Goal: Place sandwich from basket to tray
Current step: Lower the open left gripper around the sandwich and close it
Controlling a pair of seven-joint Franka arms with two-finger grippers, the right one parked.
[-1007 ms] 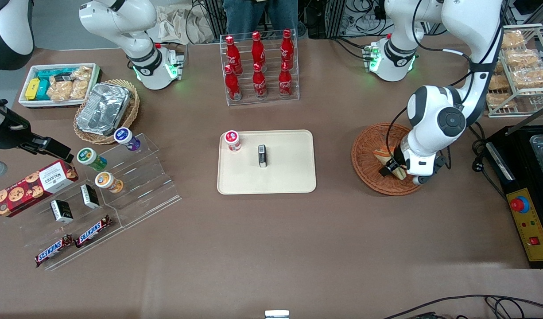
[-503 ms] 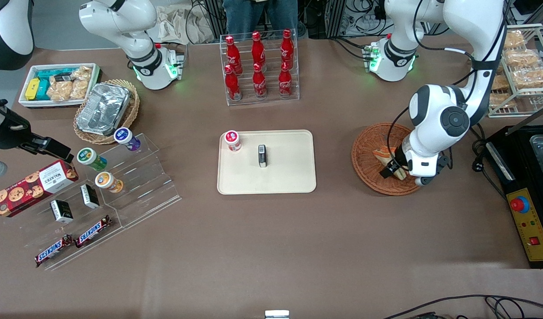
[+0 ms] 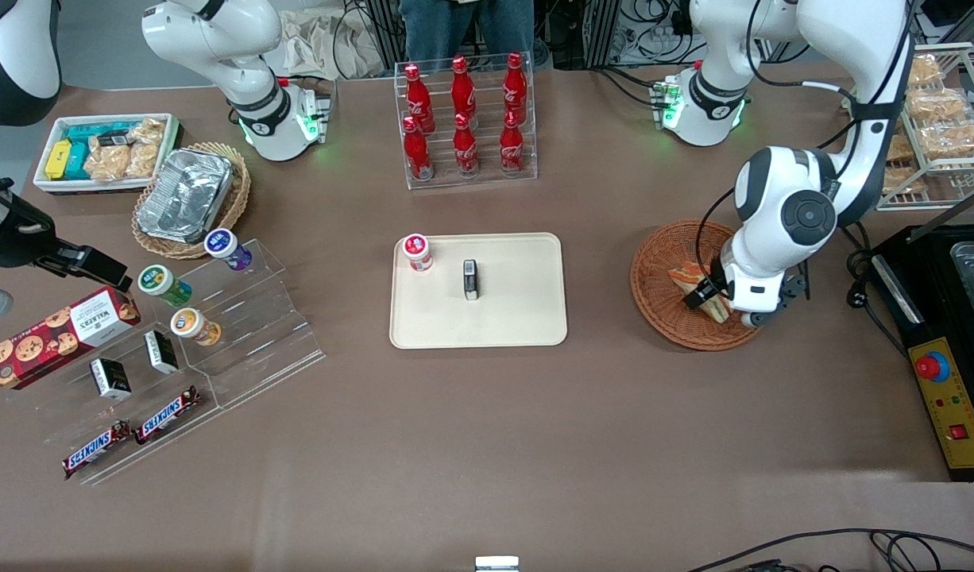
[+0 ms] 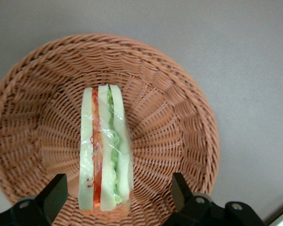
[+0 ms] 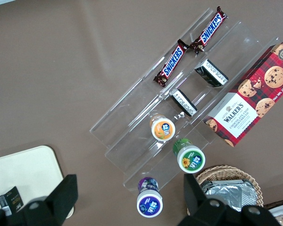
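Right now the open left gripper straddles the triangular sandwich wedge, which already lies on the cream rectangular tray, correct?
Not on the tray. The left wrist view shows the sandwich lying in the reddish-brown woven basket, with the open gripper straddling it.

Bright, even light; soft shadows.

Front view: high, looking down on the whole table (image 3: 487,445). Left wrist view: close above the basket (image 4: 188,117), which both views share (image 3: 654,278).

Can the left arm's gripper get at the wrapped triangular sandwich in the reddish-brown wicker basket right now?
Probably yes. The gripper hangs open right over the sandwich, one finger on each side, and nothing else lies in the basket to block it.
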